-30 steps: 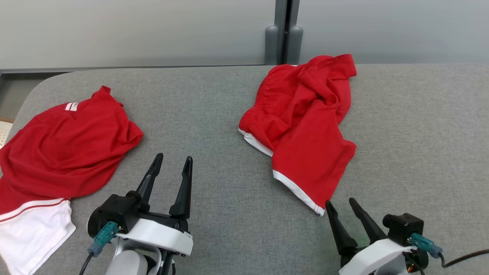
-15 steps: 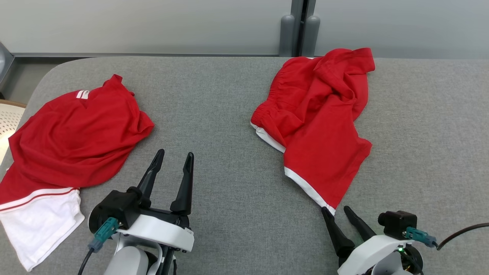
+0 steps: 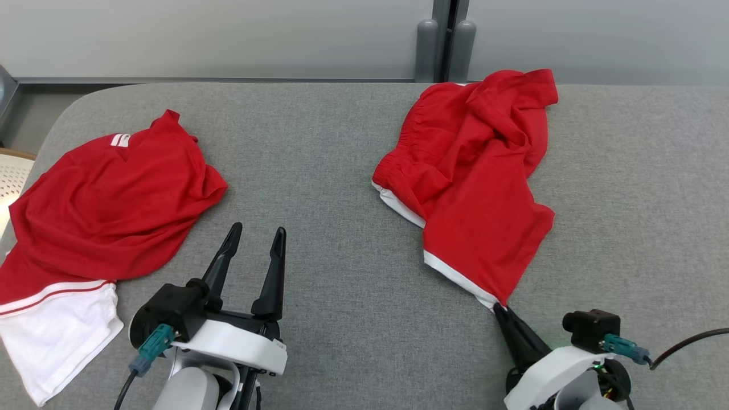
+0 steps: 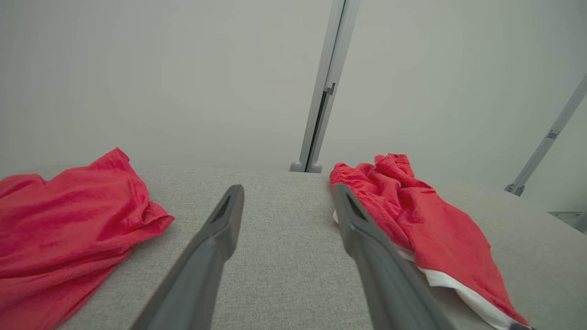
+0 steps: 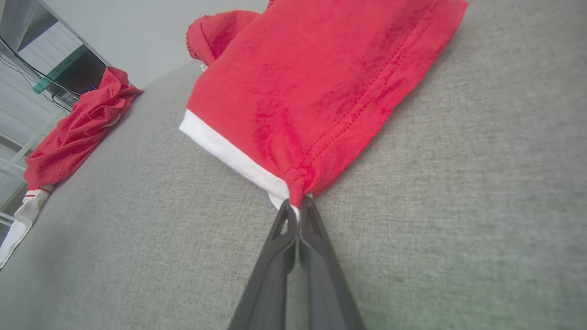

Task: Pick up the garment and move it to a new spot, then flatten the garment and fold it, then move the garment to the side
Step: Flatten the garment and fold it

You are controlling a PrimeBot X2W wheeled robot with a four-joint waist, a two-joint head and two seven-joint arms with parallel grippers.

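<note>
Two right fingers pinch crumpled red shorts by the white hem; left fingers spread.

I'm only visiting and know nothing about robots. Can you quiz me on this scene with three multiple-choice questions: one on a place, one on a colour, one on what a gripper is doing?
1. Where do the red shorts lie relative to the red shirt?
A. on top of it
B. to the robot's right of it
C. to the robot's left of it
2. The shorts' hem band is:
A. blue
B. black
C. white
3. The right gripper is:
A. shut on the shorts' corner
B. wide open
C. holding the shirt

Answers:
1 B: the head view shows bare grey table between them, with the shorts on the right.
2 C: a white strip edges the hem.
3 A: it is closed, pinching the hem corner.
</note>
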